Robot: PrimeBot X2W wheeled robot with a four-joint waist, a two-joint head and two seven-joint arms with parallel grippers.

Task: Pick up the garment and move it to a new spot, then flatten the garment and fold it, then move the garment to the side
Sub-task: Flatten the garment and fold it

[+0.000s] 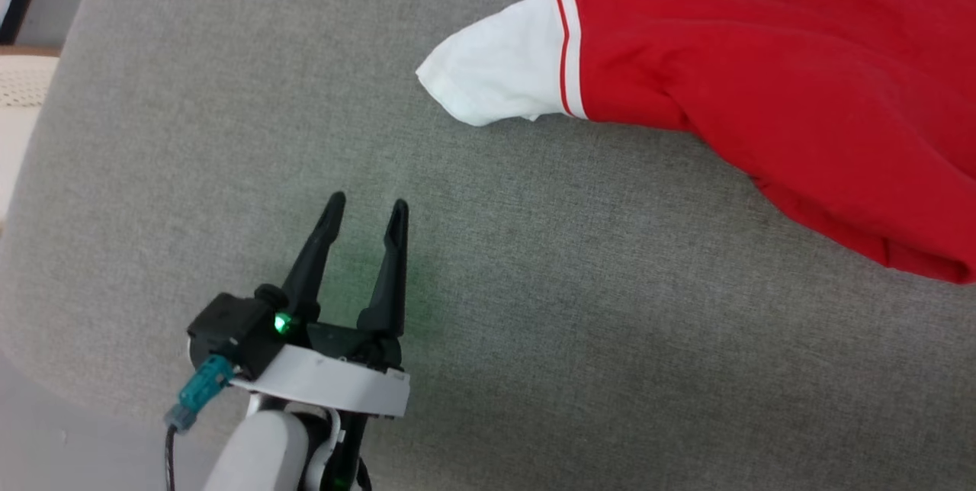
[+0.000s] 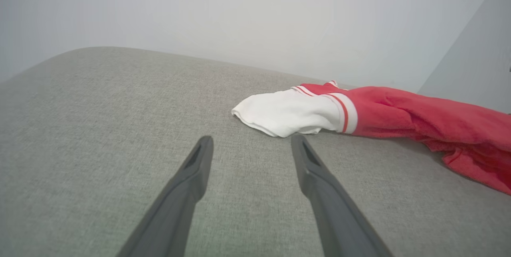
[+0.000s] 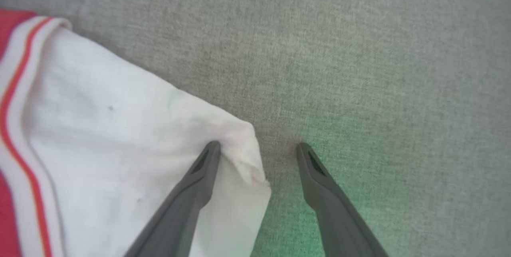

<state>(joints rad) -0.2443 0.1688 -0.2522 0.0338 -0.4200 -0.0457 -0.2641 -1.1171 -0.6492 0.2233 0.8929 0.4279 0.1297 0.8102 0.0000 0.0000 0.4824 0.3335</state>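
On grey cushion | garment lying crumpled | left fingers spread, empty | right fingers spread astride sleeve corner, empty

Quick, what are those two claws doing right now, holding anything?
Left gripper: open, empty, over the grey surface, short of the garment.
Right gripper: open, gripping nothing; the white sleeve corner lies between its jaws.
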